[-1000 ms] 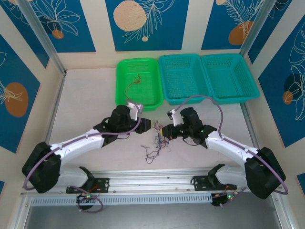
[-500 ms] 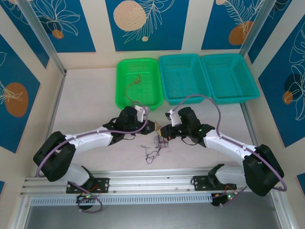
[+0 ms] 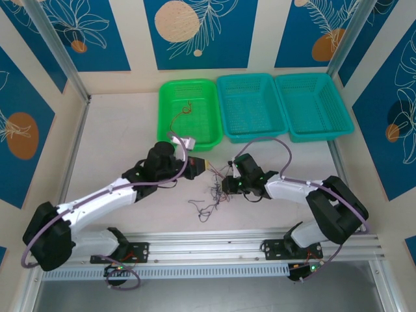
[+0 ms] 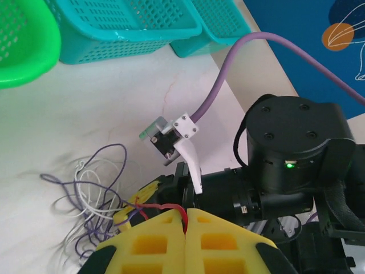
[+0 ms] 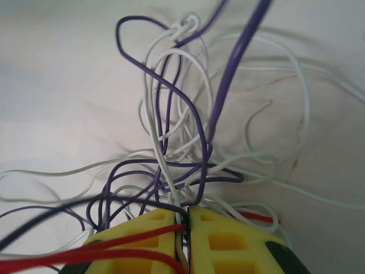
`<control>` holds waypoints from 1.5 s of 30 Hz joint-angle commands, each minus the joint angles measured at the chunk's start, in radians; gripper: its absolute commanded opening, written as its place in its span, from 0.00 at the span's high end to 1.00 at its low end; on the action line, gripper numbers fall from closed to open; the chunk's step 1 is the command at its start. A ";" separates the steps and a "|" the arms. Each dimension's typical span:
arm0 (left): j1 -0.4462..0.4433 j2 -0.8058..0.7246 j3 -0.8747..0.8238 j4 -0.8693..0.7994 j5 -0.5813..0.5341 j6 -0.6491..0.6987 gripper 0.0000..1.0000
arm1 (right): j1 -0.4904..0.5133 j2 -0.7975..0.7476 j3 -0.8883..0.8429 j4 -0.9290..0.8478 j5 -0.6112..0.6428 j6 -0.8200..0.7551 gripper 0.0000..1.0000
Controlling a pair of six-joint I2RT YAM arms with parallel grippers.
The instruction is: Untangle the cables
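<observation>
The cables [image 3: 209,197] are a small clump of purple, white and red wires on the table between the two arms. My left gripper [image 4: 186,216] is shut, its yellow fingers pinching a red wire [image 4: 161,207] that runs left toward the clump [image 4: 94,185]. From above, the left gripper [image 3: 206,167] sits just up and left of the right gripper [image 3: 225,184]. My right gripper [image 5: 185,221] is shut on several strands, white, purple and red, at the near edge of the tangle [image 5: 179,131]. Its black wrist [image 4: 288,151] stands close in front of the left fingers.
A green basket [image 3: 168,97] at the back holds one loose reddish-brown wire [image 3: 181,114]. Two teal baskets [image 3: 229,88] [image 3: 338,104] stand to its right. The two grippers are clearly apart. Loose wire ends trail toward the near rail [image 3: 201,211].
The left arm's shoulder has swung left and its gripper has drawn back slightly. The right forearm has dropped and its gripper has moved down onto the clump.
</observation>
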 commanded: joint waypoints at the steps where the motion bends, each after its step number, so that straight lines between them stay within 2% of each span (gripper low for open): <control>1: 0.005 -0.085 0.065 -0.048 -0.087 0.045 1.00 | -0.010 -0.015 -0.042 -0.090 0.094 0.059 0.85; 4: 0.005 -0.121 0.059 -0.070 -0.104 0.054 1.00 | 0.008 -0.126 -0.052 -0.101 0.102 -0.008 0.70; 8: 0.001 -0.108 0.066 -0.039 -0.027 0.052 1.00 | 0.120 -0.328 -0.087 -0.009 0.149 -0.211 0.41; 10: -0.002 -0.089 0.082 -0.031 0.011 0.052 1.00 | 0.158 -0.384 -0.105 0.077 0.153 -0.309 0.31; 12: -0.006 -0.071 0.102 -0.031 0.035 0.057 1.00 | 0.175 -0.399 -0.101 0.154 0.148 -0.386 0.26; 15: -0.012 -0.060 0.127 -0.040 0.038 0.062 1.00 | 0.176 -0.364 -0.066 0.245 0.173 -0.413 0.23; 18: -0.014 -0.066 0.145 -0.032 0.050 0.057 1.00 | 0.178 -0.270 -0.028 0.345 0.160 -0.428 0.23; 21: -0.015 -0.078 0.171 -0.037 0.061 0.059 1.00 | 0.177 -0.144 0.005 0.385 0.312 -0.388 0.28; 23: -0.015 -0.104 0.201 -0.083 0.029 0.083 1.00 | 0.165 -0.063 0.021 0.366 0.425 -0.328 0.40; 25: -0.015 -0.139 0.241 -0.144 -0.023 0.122 1.00 | 0.142 -0.009 0.021 0.341 0.455 -0.260 0.54; 27: -0.012 -0.174 0.306 -0.243 -0.110 0.178 1.00 | 0.119 0.019 0.000 0.327 0.456 -0.183 0.61; 30: 0.002 -0.209 0.419 -0.402 -0.306 0.269 1.00 | 0.092 0.029 -0.052 0.322 0.439 -0.104 0.61; 32: 0.039 -0.218 0.474 -0.458 -0.385 0.290 1.00 | 0.076 0.032 -0.080 0.313 0.424 -0.075 0.62; 37: 0.148 -0.176 0.577 -0.499 -0.359 0.281 1.00 | 0.063 0.018 -0.122 0.287 0.415 -0.043 0.65; 42: 0.235 -0.069 0.662 -0.467 -0.250 0.268 1.00 | 0.070 -0.089 -0.144 0.252 0.369 -0.058 0.61; 45: 0.299 0.003 0.719 -0.436 -0.208 0.265 1.00 | 0.072 -0.204 -0.155 0.213 0.317 -0.093 0.48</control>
